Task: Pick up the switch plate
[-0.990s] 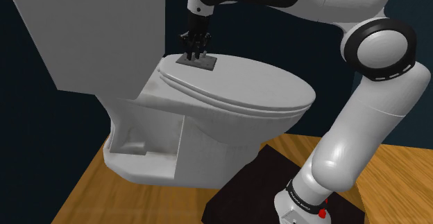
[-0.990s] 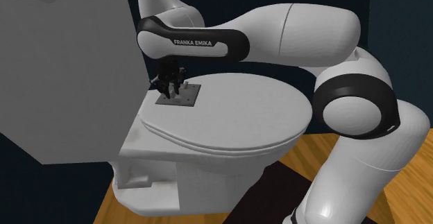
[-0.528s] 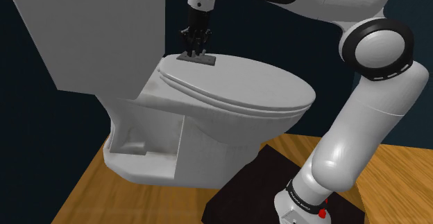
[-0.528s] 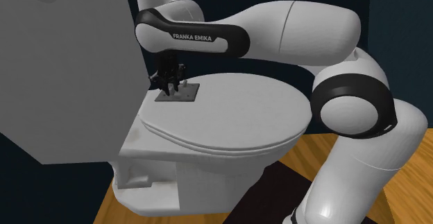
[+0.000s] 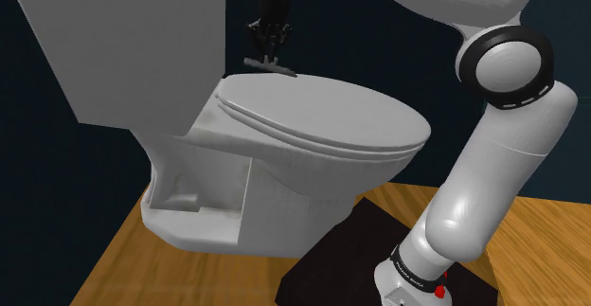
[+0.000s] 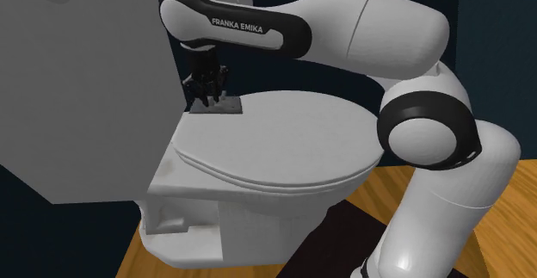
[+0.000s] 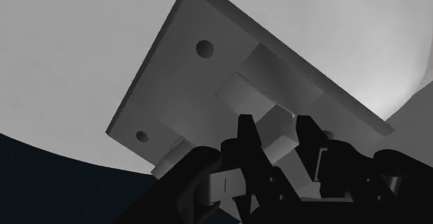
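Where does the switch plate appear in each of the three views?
Shoulder view: switch plate top centre, above the rear of the toilet lid.
Second exterior view: plate left of centre, above the lid's rear.
Wrist view: plate, toggle between the fingers.
Shared landmark: the black gripper clasping it.

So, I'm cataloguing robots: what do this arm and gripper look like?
The arm has white rounded shells with black joints, and white FRANKA EMIKA lettering on a black band. The gripper is all black, with two fingers. A small red mark sits near the base.
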Controlling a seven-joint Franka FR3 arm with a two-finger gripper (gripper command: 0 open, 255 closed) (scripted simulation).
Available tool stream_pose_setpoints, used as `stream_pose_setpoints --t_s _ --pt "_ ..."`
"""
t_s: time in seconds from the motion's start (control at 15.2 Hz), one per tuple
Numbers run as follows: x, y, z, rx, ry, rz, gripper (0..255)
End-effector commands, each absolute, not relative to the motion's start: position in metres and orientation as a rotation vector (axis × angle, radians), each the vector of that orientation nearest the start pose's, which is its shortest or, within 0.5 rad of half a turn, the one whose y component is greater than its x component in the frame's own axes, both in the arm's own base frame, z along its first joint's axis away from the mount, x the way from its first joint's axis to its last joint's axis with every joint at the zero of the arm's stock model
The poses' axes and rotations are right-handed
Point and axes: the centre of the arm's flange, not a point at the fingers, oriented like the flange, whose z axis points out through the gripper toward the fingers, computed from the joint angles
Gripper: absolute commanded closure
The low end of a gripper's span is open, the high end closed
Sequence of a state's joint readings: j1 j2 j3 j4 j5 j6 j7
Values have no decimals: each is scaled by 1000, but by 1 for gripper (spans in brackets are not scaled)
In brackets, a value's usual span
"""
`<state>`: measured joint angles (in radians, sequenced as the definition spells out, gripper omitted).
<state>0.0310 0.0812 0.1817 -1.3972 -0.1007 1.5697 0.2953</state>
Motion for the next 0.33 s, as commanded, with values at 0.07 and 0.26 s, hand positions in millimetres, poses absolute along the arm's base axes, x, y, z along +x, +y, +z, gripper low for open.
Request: stream_pose_setpoints --t_s 0.07,0.26 --pt "570 107 678 -3193 142 -178 255" --pt "570 107 684 -3193 142 -178 255"
